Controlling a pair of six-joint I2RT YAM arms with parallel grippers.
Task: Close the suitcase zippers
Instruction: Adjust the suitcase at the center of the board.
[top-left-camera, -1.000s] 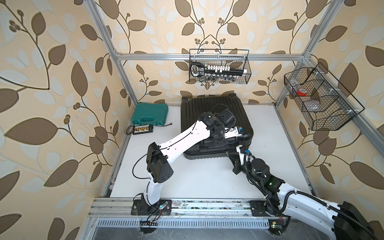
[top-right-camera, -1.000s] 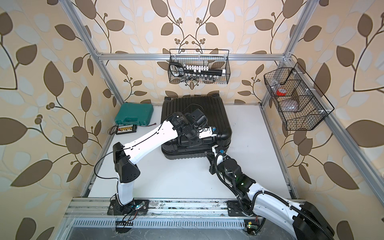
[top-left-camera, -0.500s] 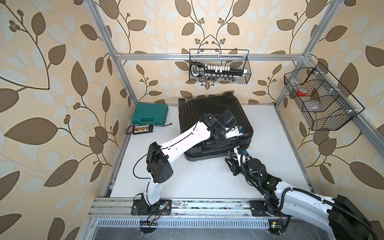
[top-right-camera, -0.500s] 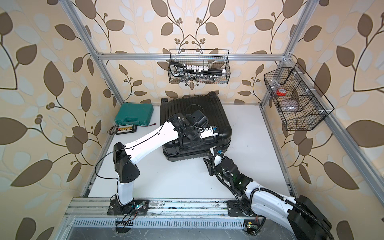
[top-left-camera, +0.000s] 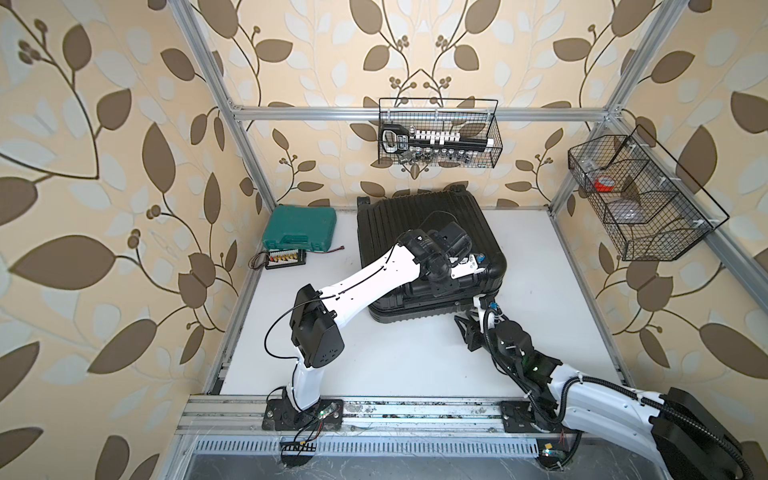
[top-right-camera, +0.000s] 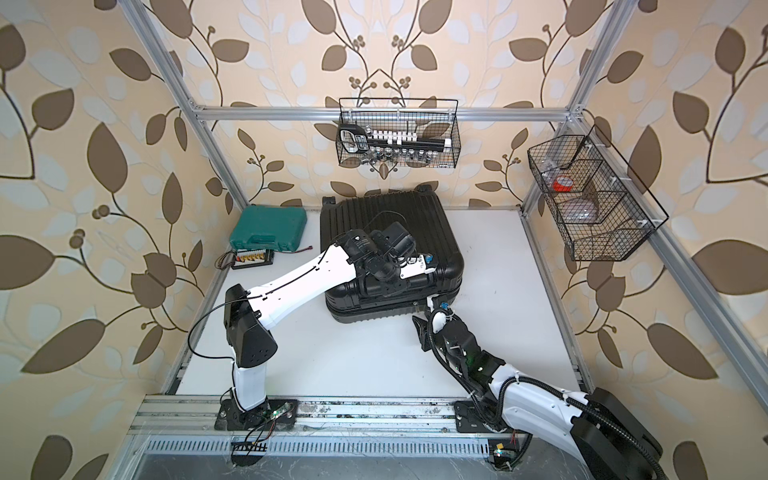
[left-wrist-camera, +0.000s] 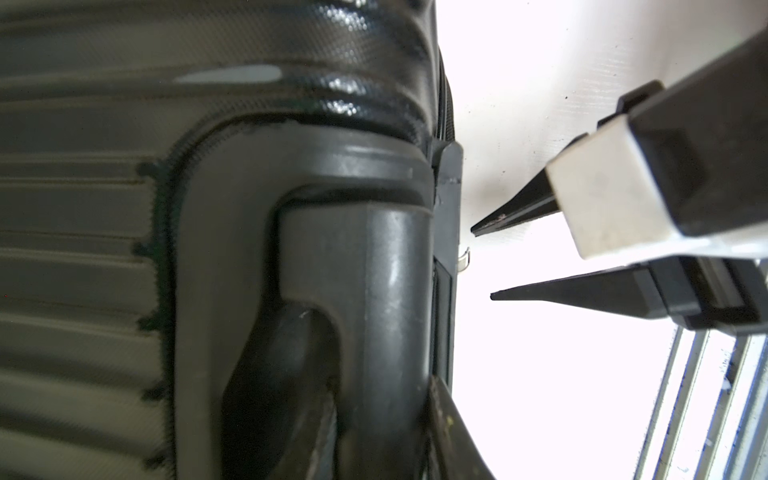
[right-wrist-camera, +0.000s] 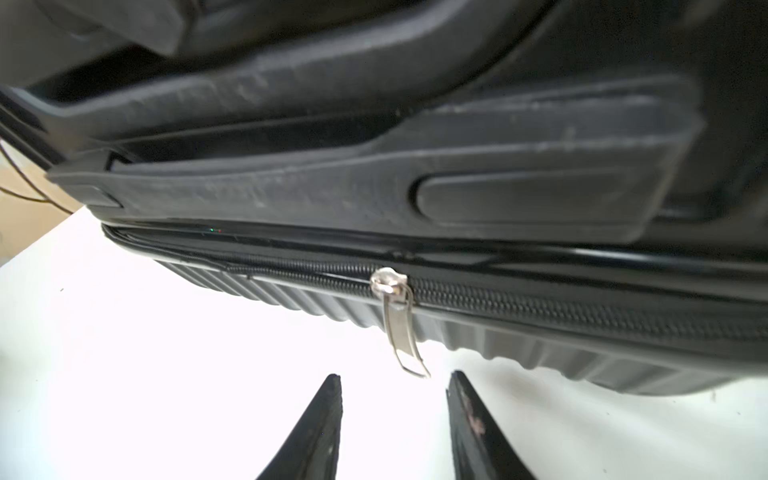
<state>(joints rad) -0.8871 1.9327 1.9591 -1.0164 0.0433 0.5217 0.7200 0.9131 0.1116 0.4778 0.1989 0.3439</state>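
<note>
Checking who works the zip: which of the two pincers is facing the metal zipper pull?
The right pincer: open, its tips just short of the zipper pull. The left pincer is up on the suitcase by its handle.

Beige wallpaper (top-left-camera: 104, 187) with brown leaves on every wall. Aluminium frame (top-left-camera: 311, 111) around a white worktop (top-left-camera: 415, 365). Wire basket (top-left-camera: 492, 153) on the back bar, second basket (top-left-camera: 665, 245) at right. Lit brightly, evenly.

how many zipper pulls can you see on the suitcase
1: a metal zipper pull hangs at the near-side seam of the suitcase, just ahead of the open right gripper. Another may be hidden.
</note>
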